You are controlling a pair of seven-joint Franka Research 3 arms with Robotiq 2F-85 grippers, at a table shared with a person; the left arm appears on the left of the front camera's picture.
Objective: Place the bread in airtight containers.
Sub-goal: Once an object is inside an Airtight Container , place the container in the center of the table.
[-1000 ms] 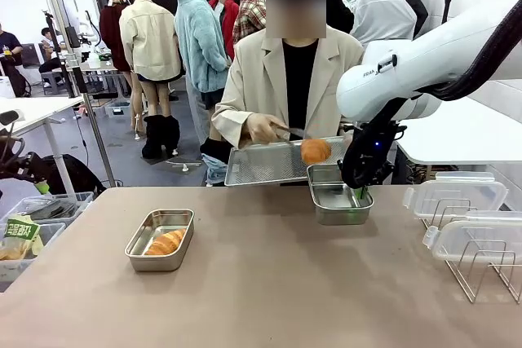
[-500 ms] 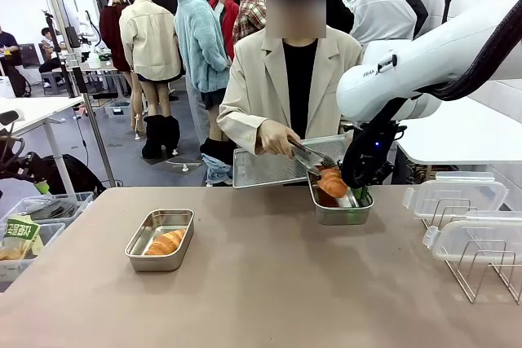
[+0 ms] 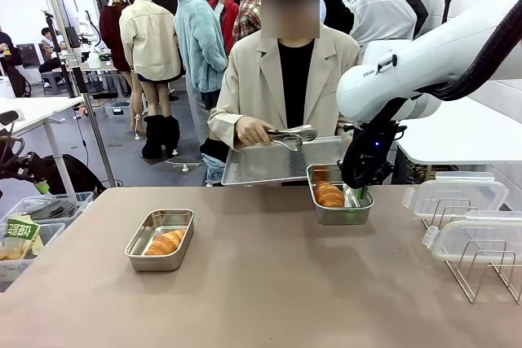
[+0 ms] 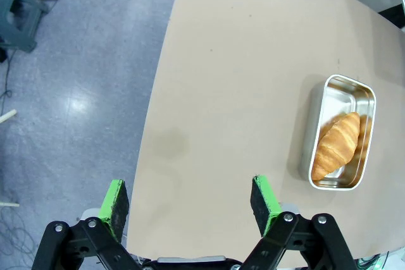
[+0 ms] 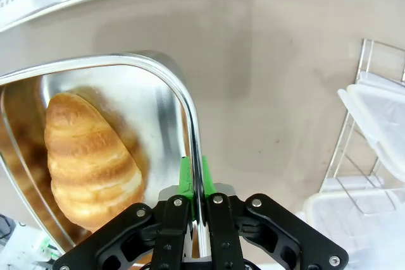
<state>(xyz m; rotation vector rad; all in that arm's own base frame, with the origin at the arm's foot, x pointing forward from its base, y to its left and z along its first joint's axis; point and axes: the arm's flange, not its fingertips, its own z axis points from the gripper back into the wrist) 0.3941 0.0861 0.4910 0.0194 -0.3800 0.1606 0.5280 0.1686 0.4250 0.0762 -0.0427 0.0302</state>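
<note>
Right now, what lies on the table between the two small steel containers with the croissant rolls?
Nothing: the front view shows bare tan tabletop between the left rectangular steel container and the right steel container.

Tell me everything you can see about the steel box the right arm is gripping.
The steel box is small and rectangular, with rounded corners and a rolled rim, shiny enough to mirror its contents. It has no lid on. It is held up above the tan table, near the far edge, right of the middle. One golden, ridged roll lies inside it. The right pincer is shut on the wall at its right end, one green pad inside and one outside.
</note>
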